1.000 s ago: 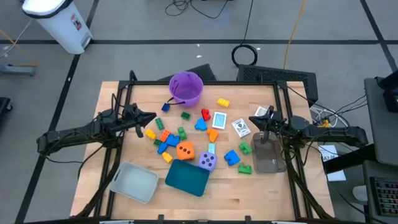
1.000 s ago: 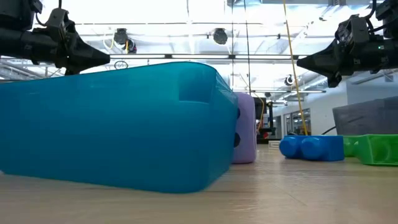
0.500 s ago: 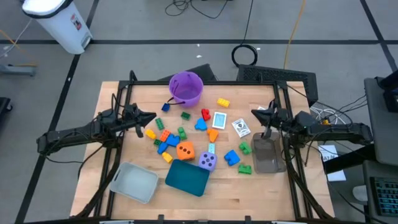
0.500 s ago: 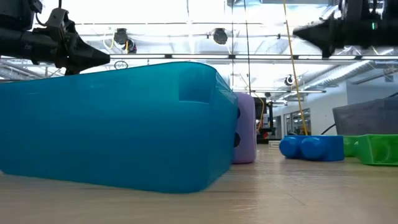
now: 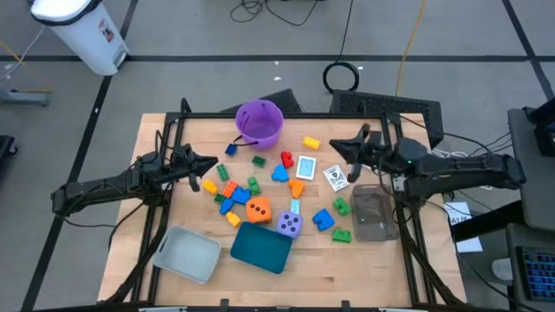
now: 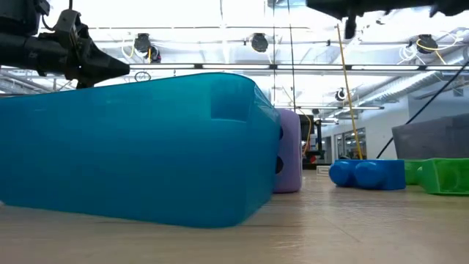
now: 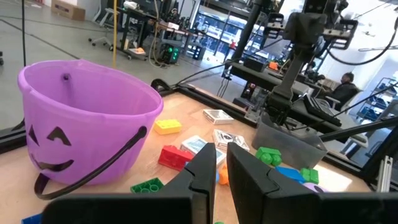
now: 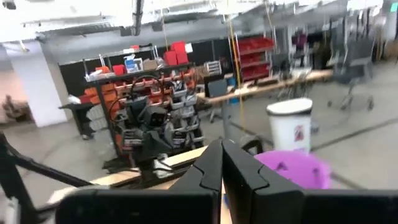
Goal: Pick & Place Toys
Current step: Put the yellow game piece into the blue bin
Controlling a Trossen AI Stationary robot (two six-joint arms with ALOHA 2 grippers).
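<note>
Both end effectors closed, nothing gripped: left [image 5: 211, 163], right [image 5: 336, 147] | risk: cards [image 5: 335, 178] scattered if right descends unopened

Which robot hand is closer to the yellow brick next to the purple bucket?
The right one. The right gripper hangs just to the right of the yellow brick, with nothing between them. The left gripper waits far off on the brick's left, past the purple bucket.

Toys [image 5: 260, 189] scattered mid-table

A grey floor [image 5: 199, 52] with dark seams surrounds the wooden table [image 5: 364, 260]; a white bin [image 5: 82, 30] stands nearby.
</note>
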